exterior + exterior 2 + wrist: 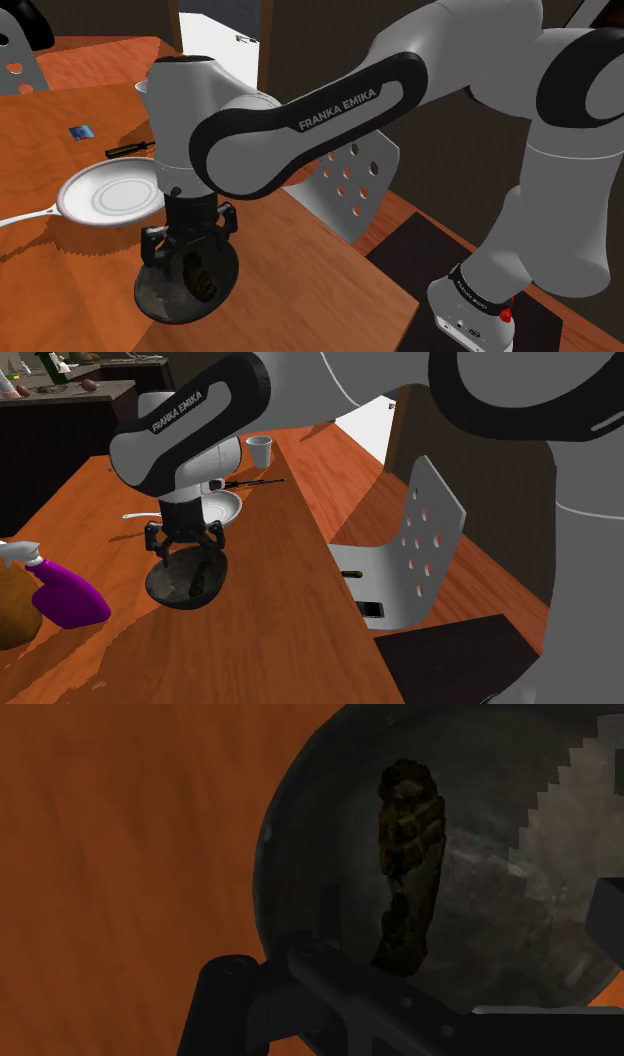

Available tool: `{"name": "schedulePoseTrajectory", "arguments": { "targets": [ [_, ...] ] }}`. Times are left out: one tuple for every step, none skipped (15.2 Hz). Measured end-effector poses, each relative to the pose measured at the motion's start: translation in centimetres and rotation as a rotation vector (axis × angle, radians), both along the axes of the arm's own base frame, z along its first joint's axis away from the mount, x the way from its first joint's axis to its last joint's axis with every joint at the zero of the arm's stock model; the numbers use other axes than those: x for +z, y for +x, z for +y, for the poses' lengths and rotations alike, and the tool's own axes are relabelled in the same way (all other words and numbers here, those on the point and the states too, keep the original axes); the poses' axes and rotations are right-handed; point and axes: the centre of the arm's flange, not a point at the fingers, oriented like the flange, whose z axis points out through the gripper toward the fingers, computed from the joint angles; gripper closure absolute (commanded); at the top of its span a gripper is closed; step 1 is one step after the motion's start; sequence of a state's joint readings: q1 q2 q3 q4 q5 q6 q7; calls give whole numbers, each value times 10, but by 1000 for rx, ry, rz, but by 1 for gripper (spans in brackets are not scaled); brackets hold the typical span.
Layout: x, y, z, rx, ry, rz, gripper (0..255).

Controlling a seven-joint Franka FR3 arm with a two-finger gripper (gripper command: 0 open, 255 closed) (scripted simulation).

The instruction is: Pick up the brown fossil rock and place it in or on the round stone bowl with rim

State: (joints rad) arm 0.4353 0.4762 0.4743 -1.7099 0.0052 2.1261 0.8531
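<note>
**Fossil rock in the bowl, pincer spread wide above it**

The brown fossil rock [408, 854], long and knobbly, lies inside the dark stone bowl [160, 300], lengthwise against the curved inner wall, which seems to be what keeps it from rolling. The pincer [190, 248] hangs straight down over the bowl. Its fingers are wide apart on either side of the rock and grip nothing, though one fingertip sits just beside the rock's lower end. I judge the placing done, since the spread fingers leave the rock free. The bowl stands in from the desk [300, 290] edge that faces the white chair [350, 185]. A white pan [110, 195] is just beside it, so a straight lift looks like the safest way out.
</note>
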Motion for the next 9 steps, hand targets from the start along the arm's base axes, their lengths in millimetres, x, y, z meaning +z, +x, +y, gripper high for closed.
{"name": "schedulePoseTrajectory", "arguments": {
  "targets": [
    [10,2,0,0,0,0,0],
    [21,3,-4,0,0,0,0],
    [31,7,-4,0,0,-1,0],
    [36,8,-5,0,0,-1,0],
    [39,8,-5,0,0,-1,0],
    [41,8,-5,0,0,-1,0],
    [41,8,-5,0,0,0,0],
    [42,7,-5,0,0,0,0],
    [42,7,-5,0,0,0,0]
  ]
}}
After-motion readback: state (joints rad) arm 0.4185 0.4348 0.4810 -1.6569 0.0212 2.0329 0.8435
